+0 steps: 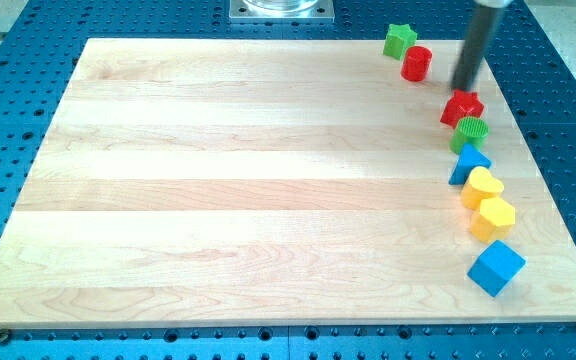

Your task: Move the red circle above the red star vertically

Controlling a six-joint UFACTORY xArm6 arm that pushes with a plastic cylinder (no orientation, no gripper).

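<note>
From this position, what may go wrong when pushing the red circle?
1. My tip stands just above the red star; a careless move could shift the star instead.
2. The green star sits right beside the red circle and could be dragged along.
3. The circle is near the board's top edge and could slide off.

Wood board [268,180] w/ 8 blocks near view's right edge: green star [400,39], red circle [417,63], red star [462,106], others below.

Pale wooden board [248,190] on blue perforated table [568,120].
</note>
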